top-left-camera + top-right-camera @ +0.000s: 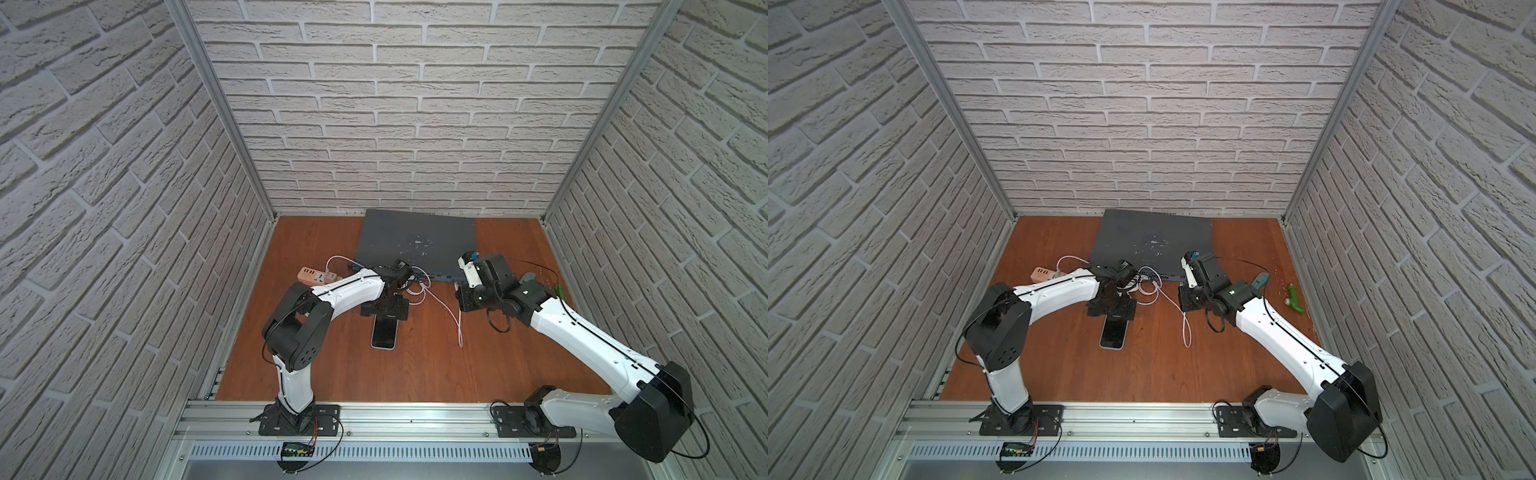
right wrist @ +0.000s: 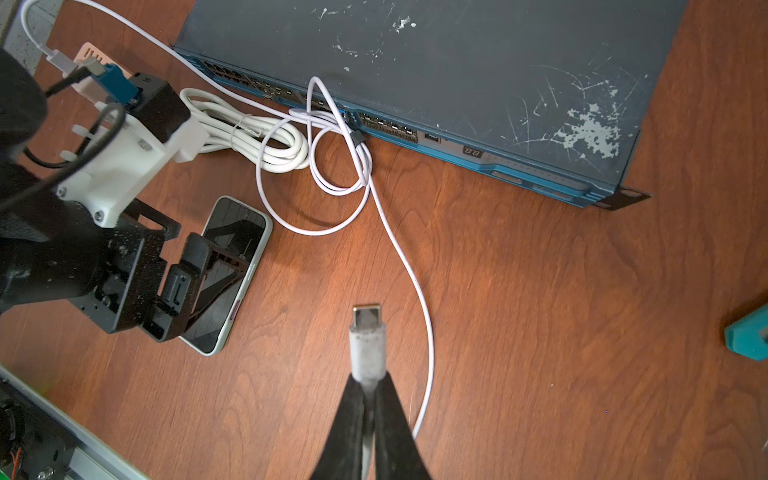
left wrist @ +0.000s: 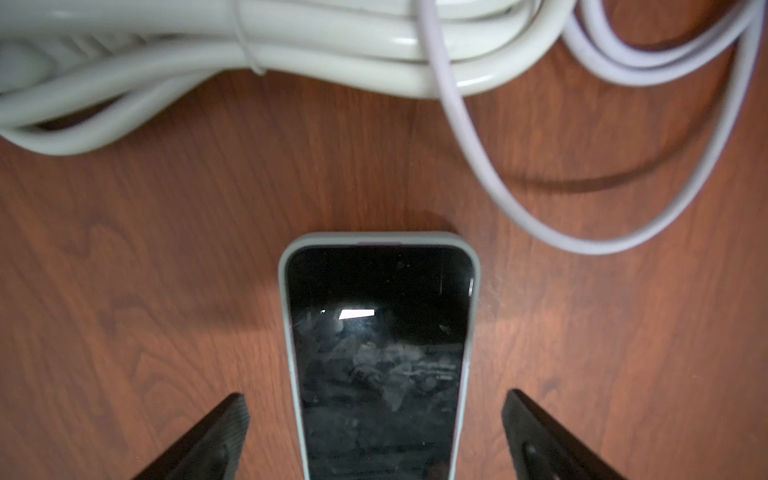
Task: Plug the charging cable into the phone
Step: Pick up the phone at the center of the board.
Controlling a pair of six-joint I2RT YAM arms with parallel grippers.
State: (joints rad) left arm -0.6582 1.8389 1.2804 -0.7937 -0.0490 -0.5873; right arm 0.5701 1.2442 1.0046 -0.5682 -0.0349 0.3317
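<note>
The phone [image 1: 383, 332] lies flat and screen up on the wooden table [image 1: 332, 365], its black glass and pale rim plain in the left wrist view [image 3: 380, 332]. My left gripper [image 3: 376, 395] is open over the phone's far half, one finger on each side and both clear of the rim; it also shows in the right wrist view [image 2: 195, 270]. My right gripper [image 2: 368, 376] is shut on the charging cable's white plug [image 2: 368, 340], whose metal tip points forward above bare wood to the right of the phone [image 2: 239, 220]. The charging cable [image 1: 446, 309] trails back in loops.
A large dark grey box [image 1: 415, 245] with a blue front lies at the back. A bundled thick white cord [image 3: 249, 54] and a pink power strip [image 1: 311, 274] sit just beyond the phone. A teal tool [image 1: 1260, 280] and a green tool [image 1: 1295, 299] lie at the right.
</note>
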